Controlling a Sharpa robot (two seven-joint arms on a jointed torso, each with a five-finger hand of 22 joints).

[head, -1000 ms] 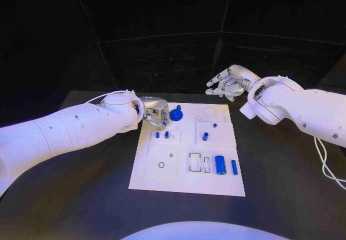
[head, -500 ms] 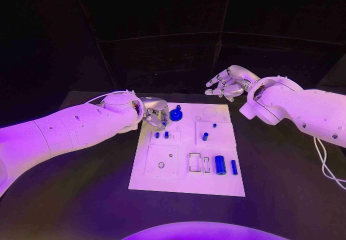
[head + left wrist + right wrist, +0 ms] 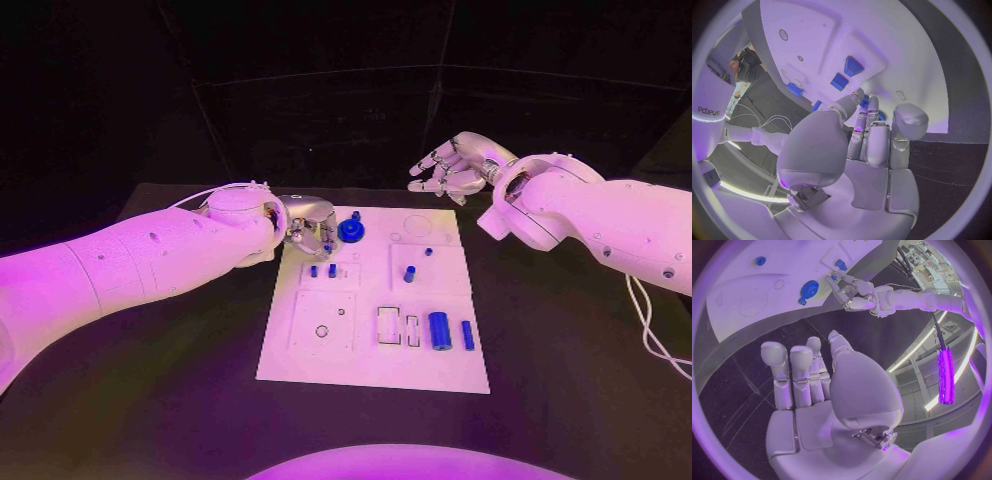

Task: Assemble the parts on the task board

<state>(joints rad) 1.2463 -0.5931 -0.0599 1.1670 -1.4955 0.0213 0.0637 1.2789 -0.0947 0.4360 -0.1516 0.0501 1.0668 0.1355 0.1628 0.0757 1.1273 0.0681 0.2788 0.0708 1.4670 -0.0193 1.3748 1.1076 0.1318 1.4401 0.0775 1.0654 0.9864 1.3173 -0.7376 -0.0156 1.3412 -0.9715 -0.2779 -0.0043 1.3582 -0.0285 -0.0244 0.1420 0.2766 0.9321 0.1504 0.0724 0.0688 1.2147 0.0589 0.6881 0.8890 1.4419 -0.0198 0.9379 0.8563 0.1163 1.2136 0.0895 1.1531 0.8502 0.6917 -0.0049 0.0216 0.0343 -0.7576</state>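
Two hands are over the black desk (image 3: 173, 380), and little separates this moment from the one a second ago. The left hand (image 3: 310, 226) is still at the far left corner of the white task board (image 3: 368, 365), its fingers (image 3: 869, 131) curled down together onto the board's surface just beside the round blue part (image 3: 352, 232). In the left wrist view the fingertips come together on something small and blue at the board, but whether they actually pinch it or only touch it cannot be told. The hand has stayed in place, and its posture is the same.

The right hand (image 3: 454, 168) hangs in the air beyond the board's far right corner, well apart from the board, its fingers (image 3: 799, 371) loosely extended side by side and holding nothing. It has stayed in place since the earlier frame.

On the board the parts lie as before: two small blue pegs (image 3: 322, 270) near the left hand, a short blue peg (image 3: 410, 272) toward the middle with a smaller one (image 3: 428, 250) just beyond it, and in the near right area a thick blue cylinder (image 3: 440, 330) beside a thin blue rod (image 3: 467, 335). None of them has shifted.
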